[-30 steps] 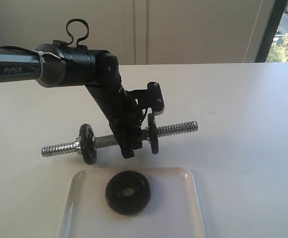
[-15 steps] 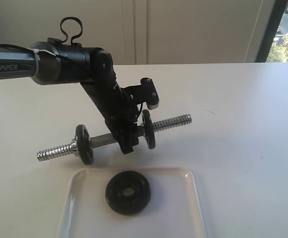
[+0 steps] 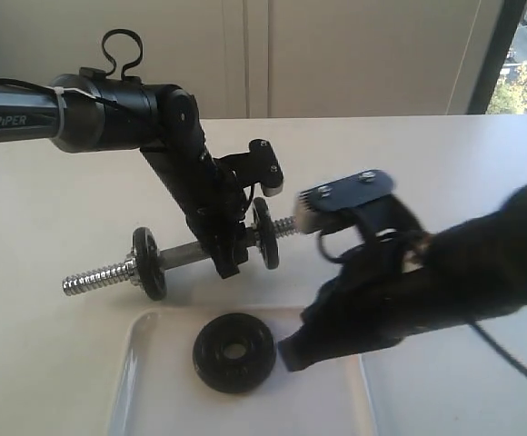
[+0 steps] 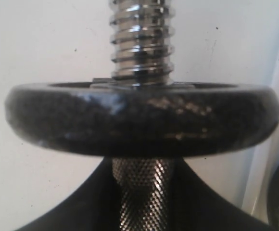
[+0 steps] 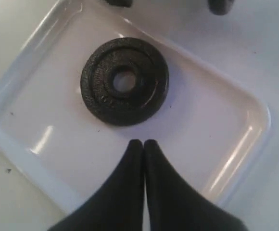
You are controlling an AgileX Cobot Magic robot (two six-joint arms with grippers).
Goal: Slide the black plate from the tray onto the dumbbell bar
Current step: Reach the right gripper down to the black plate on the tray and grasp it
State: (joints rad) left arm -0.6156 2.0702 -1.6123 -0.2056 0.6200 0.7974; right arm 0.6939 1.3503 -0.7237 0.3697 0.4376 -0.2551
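Observation:
The black plate (image 3: 234,351) (image 5: 125,82) lies flat in the clear tray (image 3: 134,368) (image 5: 226,120), hole up. My left gripper (image 3: 228,263) (image 4: 142,185) is shut on the knurled middle of the dumbbell bar (image 3: 100,275) (image 4: 142,192), between the bar's two small black discs (image 3: 148,263) (image 3: 265,233). One disc (image 4: 142,118) fills the left wrist view, with the threaded end (image 4: 140,38) beyond it. My right gripper (image 3: 291,354) (image 5: 143,143) is shut and empty, its tips well above the tray floor, a short way from the plate's rim and not touching it.
Everything stands on a white table (image 3: 445,154). The right arm (image 3: 445,272) stretches from the right edge over the tray's right half and covers the bar's right threaded end. The tray's low rim surrounds the plate.
The right arm has come into view from the right, its shut tips now over the tray beside the plate. The left gripper has carried the bar slightly to the left.

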